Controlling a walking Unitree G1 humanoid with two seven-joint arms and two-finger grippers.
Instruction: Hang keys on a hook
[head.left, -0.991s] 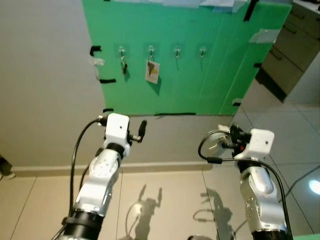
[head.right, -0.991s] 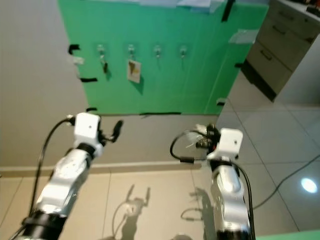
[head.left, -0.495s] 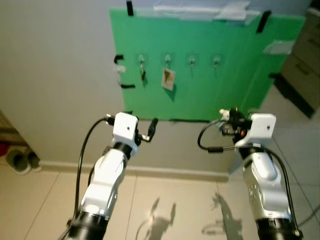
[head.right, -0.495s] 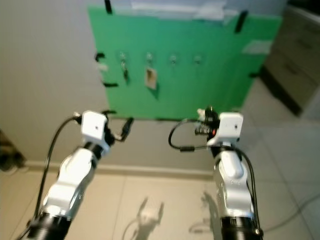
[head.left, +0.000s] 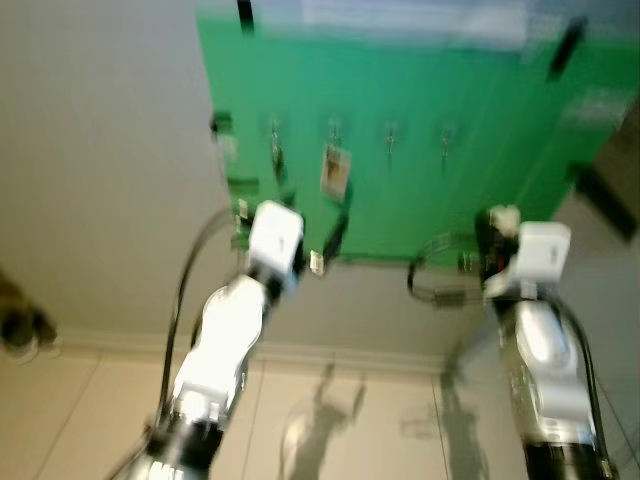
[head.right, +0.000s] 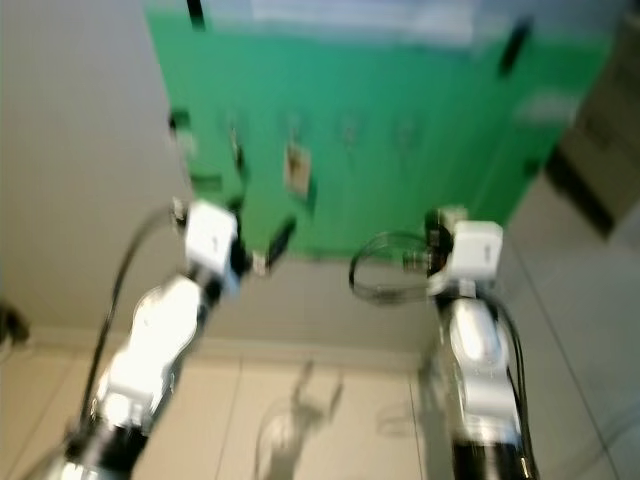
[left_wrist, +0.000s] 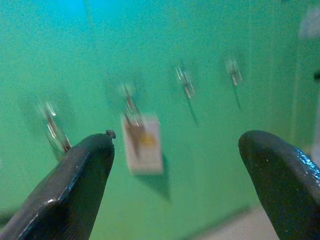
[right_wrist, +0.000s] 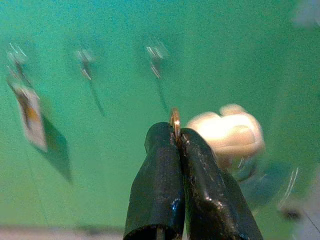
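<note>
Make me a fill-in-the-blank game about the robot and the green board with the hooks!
1. The hooks are stuck on a board whose colour is ____.
2. The row holds ____ hooks.
3. The left gripper has its jaws ____, with nothing between them.
4. The right gripper has its jaws shut on a thin ____ ring.

Missing words: green; four; open; metal

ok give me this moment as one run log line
phase: approach, views blurred | right gripper: jaws shut on key ring | left gripper: jaws open, empty | board: two right hooks free, tag hung
</note>
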